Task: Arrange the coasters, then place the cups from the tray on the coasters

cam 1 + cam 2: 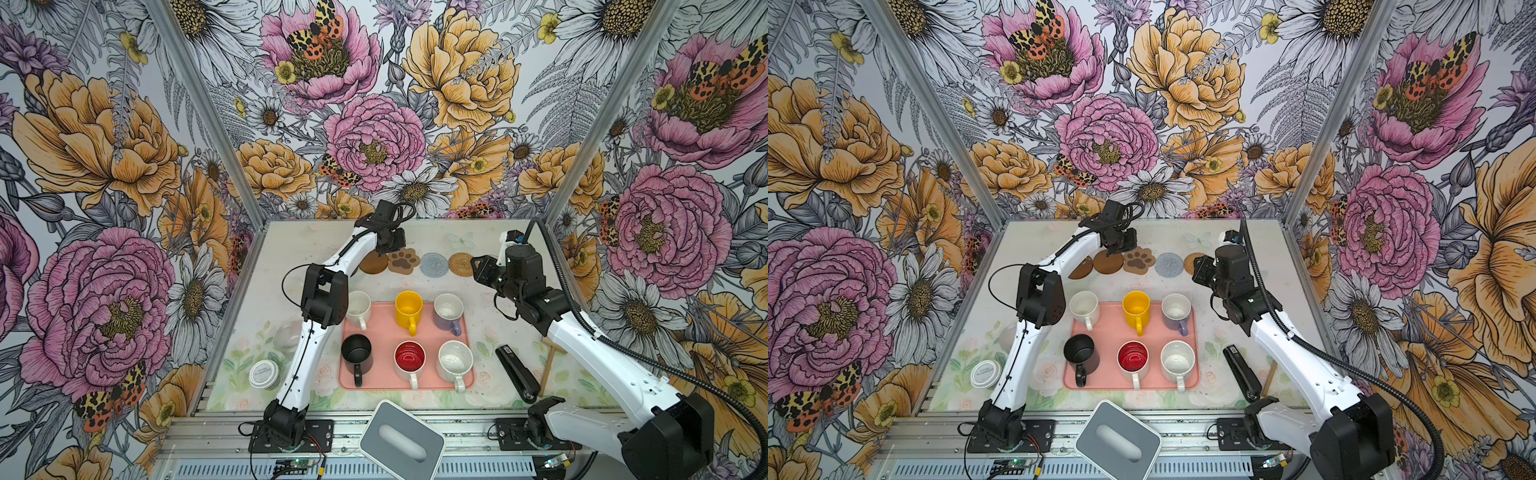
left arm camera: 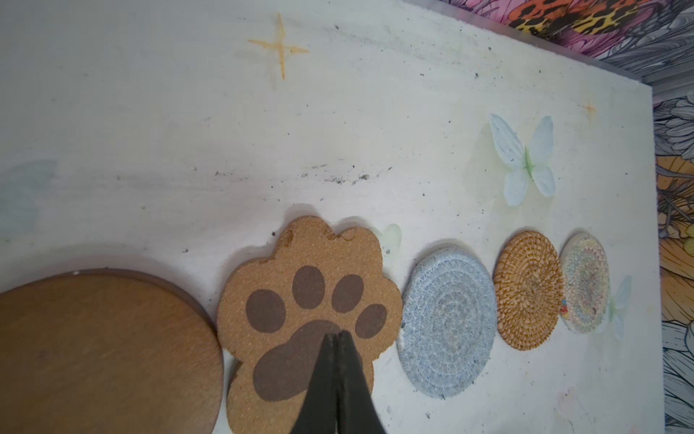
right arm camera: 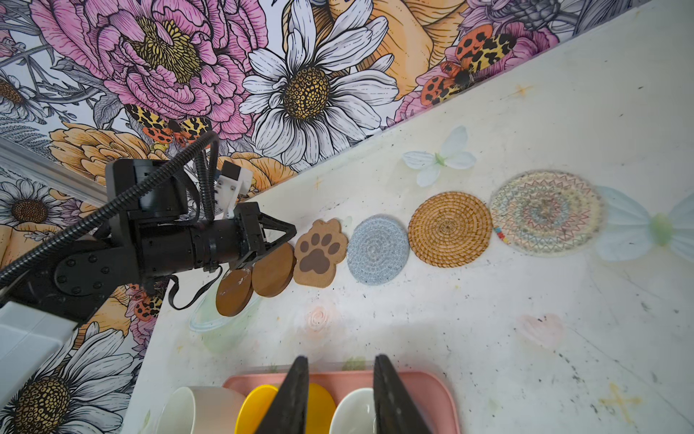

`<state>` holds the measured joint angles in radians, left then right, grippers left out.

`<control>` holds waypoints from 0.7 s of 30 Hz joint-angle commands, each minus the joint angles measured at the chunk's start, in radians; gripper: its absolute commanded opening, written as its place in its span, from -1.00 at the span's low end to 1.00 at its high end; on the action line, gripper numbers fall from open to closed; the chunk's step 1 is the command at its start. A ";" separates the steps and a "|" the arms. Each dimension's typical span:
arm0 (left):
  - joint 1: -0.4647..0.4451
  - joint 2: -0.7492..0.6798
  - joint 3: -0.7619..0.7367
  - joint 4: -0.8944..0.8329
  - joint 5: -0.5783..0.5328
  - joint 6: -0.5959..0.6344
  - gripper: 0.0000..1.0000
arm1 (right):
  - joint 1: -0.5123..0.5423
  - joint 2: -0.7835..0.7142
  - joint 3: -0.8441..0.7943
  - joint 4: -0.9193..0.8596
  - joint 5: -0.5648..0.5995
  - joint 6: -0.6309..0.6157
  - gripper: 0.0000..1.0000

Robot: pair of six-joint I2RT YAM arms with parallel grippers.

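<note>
Left gripper (image 2: 335, 336): jaws closed, empty, positioned over the paw coaster (image 2: 300, 263). Right gripper (image 3: 340, 362): jaws slightly apart, empty, above the pink tray (image 3: 432, 387)

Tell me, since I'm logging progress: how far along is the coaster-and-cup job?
Done: six coasters lie in a row, from the two brown wooden discs, which look overlapped, to the translucent patterned round mat. In hand: the shut left end effector is over the cork paw-shaped coaster, perhaps to nudge it. Left: all six handled mugs sit on the salmon-pink tray; the right end effector is empty.
</note>
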<state>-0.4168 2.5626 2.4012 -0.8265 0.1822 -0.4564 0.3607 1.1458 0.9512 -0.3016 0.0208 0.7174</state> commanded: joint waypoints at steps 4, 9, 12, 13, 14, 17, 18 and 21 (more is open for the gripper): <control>-0.017 0.038 0.028 0.006 -0.001 -0.044 -1.00 | -0.003 -0.022 0.014 0.015 0.002 0.000 -0.36; -0.022 0.050 -0.016 -0.001 0.014 -0.045 -1.00 | -0.004 -0.017 0.015 0.016 0.004 -0.002 -0.36; -0.025 0.045 -0.054 -0.008 0.007 -0.041 -1.00 | -0.004 -0.012 0.016 0.017 0.004 -0.001 -0.36; -0.027 0.042 -0.065 -0.008 0.007 -0.038 -1.00 | -0.005 -0.011 0.016 0.017 0.004 -0.001 -0.36; -0.029 0.042 -0.078 -0.008 0.011 -0.033 -1.00 | -0.005 -0.010 0.015 0.018 0.004 -0.001 -0.36; -0.033 0.042 -0.099 -0.017 0.013 -0.019 -1.00 | -0.005 -0.006 0.018 0.017 0.005 -0.001 -0.36; -0.036 0.042 -0.104 -0.024 0.011 -0.015 -1.00 | -0.005 -0.005 0.018 0.017 0.002 -0.002 -0.36; -0.039 0.036 -0.137 -0.031 0.011 -0.006 -1.00 | -0.005 -0.006 0.015 0.016 0.003 -0.003 -0.36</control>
<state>-0.4385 2.5931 2.3203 -0.8112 0.1848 -0.4797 0.3603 1.1450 0.9512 -0.3016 0.0208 0.7174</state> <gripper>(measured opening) 0.049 0.322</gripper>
